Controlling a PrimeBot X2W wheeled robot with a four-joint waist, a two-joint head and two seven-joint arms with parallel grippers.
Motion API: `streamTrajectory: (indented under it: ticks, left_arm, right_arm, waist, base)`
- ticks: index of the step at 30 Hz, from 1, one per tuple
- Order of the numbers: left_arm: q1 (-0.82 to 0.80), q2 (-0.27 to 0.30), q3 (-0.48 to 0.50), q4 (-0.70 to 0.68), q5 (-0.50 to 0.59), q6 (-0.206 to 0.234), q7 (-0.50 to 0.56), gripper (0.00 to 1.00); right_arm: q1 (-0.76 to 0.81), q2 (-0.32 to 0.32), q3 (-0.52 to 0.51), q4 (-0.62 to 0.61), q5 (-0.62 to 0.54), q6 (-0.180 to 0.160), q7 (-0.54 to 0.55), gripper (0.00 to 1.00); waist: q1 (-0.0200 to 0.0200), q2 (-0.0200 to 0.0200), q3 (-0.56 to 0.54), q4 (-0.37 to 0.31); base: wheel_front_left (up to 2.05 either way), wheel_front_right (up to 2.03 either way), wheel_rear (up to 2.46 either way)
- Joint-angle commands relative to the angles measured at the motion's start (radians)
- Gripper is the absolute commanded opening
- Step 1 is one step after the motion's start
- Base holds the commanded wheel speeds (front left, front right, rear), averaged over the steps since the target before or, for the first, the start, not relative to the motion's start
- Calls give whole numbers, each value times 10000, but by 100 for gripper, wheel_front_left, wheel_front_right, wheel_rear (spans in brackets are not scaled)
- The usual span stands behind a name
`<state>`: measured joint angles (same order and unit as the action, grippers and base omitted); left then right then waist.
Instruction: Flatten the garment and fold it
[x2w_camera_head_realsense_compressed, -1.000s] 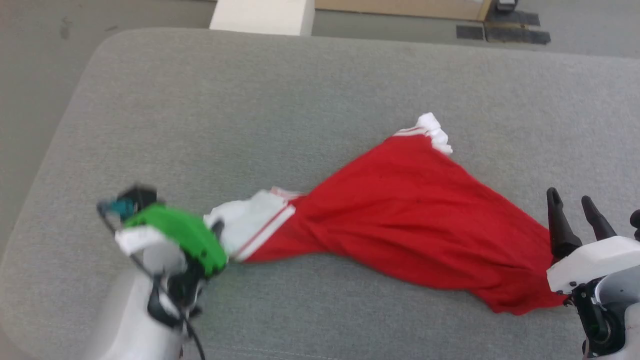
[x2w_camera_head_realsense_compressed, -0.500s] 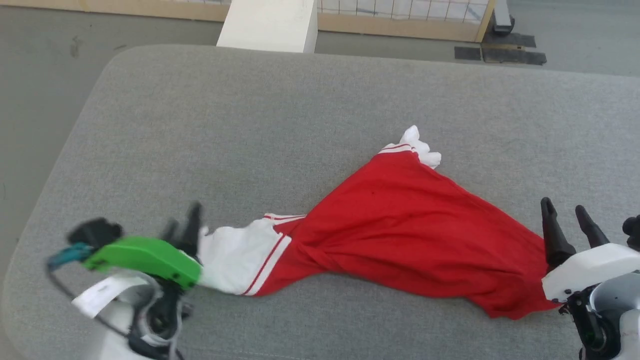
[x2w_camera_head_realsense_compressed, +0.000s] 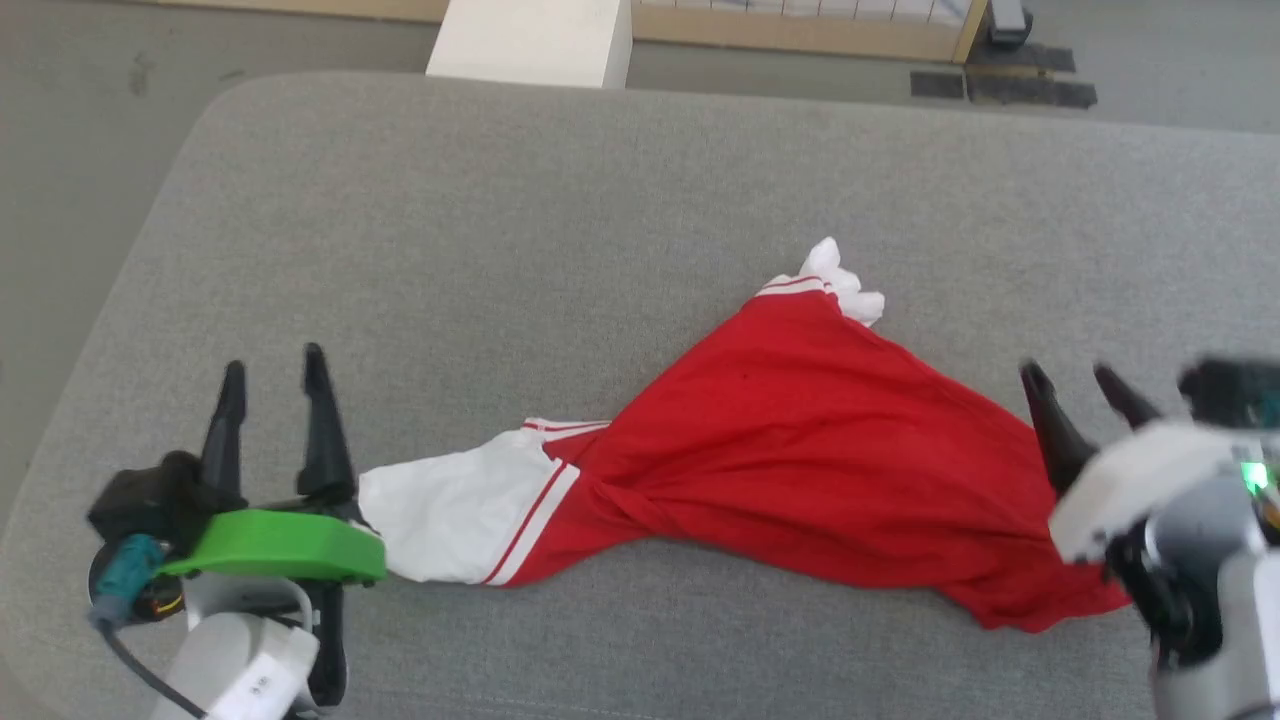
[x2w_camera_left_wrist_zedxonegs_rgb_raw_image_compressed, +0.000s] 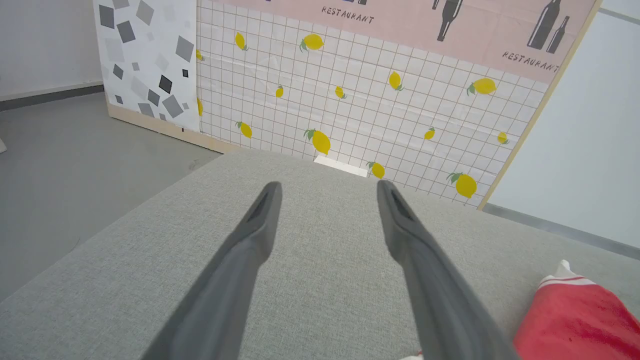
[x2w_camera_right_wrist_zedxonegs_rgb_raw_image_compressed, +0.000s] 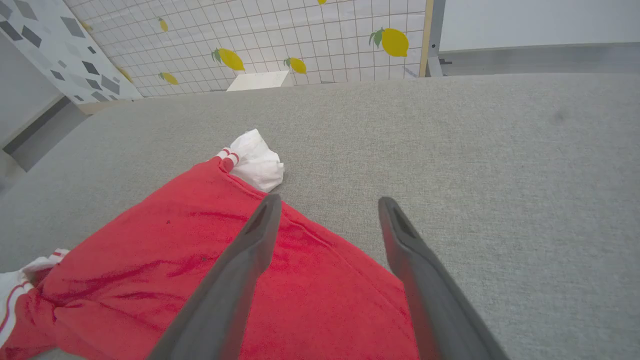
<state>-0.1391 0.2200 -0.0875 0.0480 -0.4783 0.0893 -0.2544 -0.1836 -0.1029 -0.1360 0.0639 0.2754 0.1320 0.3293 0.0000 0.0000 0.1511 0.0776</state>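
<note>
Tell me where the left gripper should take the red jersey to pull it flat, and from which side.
Probably the white inside-out end with striped trim, approached from the robot's left: it juts toward the open left gripper, loose and free of the twisted bunch in the jersey.

garment (x2w_camera_head_realsense_compressed: 800, 450) on pad (x2w_camera_head_realsense_compressed: 500, 200) | left hand (x2w_camera_head_realsense_compressed: 275, 358) left | right hand (x2w_camera_head_realsense_compressed: 1067, 370) right

A grey fabric-covered platform (x2w_camera_head_realsense_compressed: 560, 210) with rounded corners carries one red jersey (x2w_camera_head_realsense_compressed: 800, 450), lying bunched and twisted (its white inside turned out at the left end) across the near half.
</note>
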Motion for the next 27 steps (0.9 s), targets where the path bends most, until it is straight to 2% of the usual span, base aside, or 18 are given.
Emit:
streamTrajectory:
  ticks: [1,6,13,19,26,27]
  left_arm:
    - [104,-43,-4,-137,362,29,-67,100]
    - [-1,-363,17,-232,967,-112,-71,100]
    - [-470,-683,-179,116,1373,-349,-72,100]
    - [-978,-900,-301,392,1577,-490,-73,100]
    - [-1199,-1097,-204,618,1641,-629,-73,100]
    - [-1196,-1120,-180,650,1626,-645,-73,100]
  right_arm:
    - [-481,-258,282,-89,-37,-13,347,100]
    - [-1741,-1277,1693,136,-18,-13,2036,100]
    - [-3619,-2638,4173,557,108,-13,5004,100]
    - [-4642,-3204,5718,986,215,-13,5938,100]
    - [-4970,-3594,7301,1543,867,-13,6615,100]
    - [-4999,-3598,7329,1579,951,-13,6597,93]
  waist:
    - [0,0,286,46]
    - [0,0,808,225]
    - [0,0,1771,623]
    - [0,0,2414,935]
    - [0,0,2607,1006]
    - [0,0,2598,988]
  base:
    - [0,0,0]
    - [0,0,0]
    - [0,0,0]
    - [0,0,0]
    - [0,0,0]
    - [0,0,0]
